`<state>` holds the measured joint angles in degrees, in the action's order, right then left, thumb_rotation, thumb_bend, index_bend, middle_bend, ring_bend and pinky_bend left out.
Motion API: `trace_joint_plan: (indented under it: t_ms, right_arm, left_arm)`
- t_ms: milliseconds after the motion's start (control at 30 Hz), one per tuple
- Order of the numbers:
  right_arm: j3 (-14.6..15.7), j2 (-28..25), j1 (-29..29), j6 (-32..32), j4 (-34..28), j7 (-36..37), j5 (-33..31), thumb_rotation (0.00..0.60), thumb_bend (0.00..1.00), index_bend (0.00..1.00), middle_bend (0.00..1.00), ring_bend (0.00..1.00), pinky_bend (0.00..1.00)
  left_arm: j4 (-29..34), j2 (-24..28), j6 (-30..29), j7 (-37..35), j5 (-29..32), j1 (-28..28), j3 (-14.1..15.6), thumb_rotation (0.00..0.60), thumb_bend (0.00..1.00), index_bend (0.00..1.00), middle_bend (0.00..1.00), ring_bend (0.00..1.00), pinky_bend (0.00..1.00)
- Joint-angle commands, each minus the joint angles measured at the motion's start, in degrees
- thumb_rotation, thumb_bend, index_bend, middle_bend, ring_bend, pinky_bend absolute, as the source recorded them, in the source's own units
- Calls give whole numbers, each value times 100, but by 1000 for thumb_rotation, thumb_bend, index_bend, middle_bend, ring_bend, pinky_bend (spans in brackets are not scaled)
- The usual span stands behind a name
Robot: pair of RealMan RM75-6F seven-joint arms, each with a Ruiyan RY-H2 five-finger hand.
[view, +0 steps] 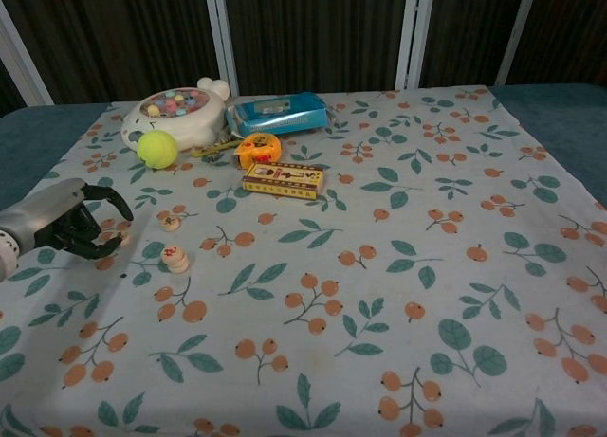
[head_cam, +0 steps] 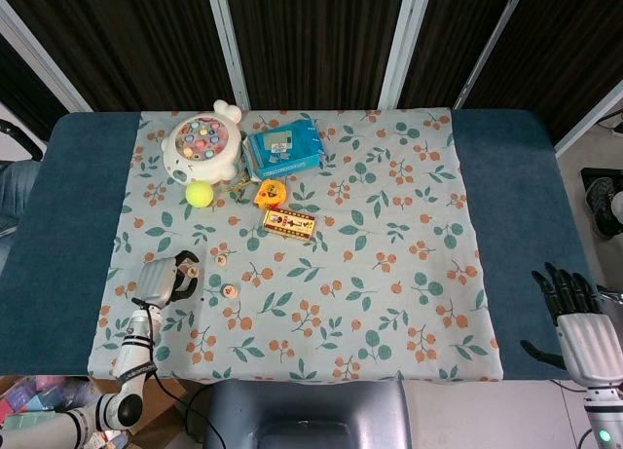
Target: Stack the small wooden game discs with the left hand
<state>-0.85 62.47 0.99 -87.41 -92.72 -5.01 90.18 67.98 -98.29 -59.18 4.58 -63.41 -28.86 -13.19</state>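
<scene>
Stacked discs (view: pixel 175 258) right of left hand (view: pixel 66 228), apart; fingers curled, holding nothing.

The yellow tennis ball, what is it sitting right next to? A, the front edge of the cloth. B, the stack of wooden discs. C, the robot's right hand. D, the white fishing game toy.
D: the yellow tennis ball lies just in front of the white fishing game toy at the far left of the cloth, well away from the other choices.
</scene>
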Motion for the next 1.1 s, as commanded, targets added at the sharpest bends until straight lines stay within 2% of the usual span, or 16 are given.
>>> trace_joint_plan:
  t_ms: [33, 367, 1100]
  right_arm:
    - [-3, -4, -1, -2, 3, 6, -5, 600, 195, 0, 0, 0, 0]
    - [5, -11, -4, 3, -2, 1, 1, 600, 195, 0, 0, 0, 0]
    - [1, -8, 3, 26, -3, -16, -17, 600, 195, 0, 0, 0, 0]
  left_arm:
    - [-79, -61, 6, -34, -33, -13, 39, 600, 408, 375, 1000, 1000, 1000]
    - [-324, -160, 93, -24, 61, -41, 25, 600, 408, 376, 1000, 1000, 1000]
    - [-529, -273, 154, -66, 80, -77, 9, 600, 407, 464, 1000, 1000, 1000]
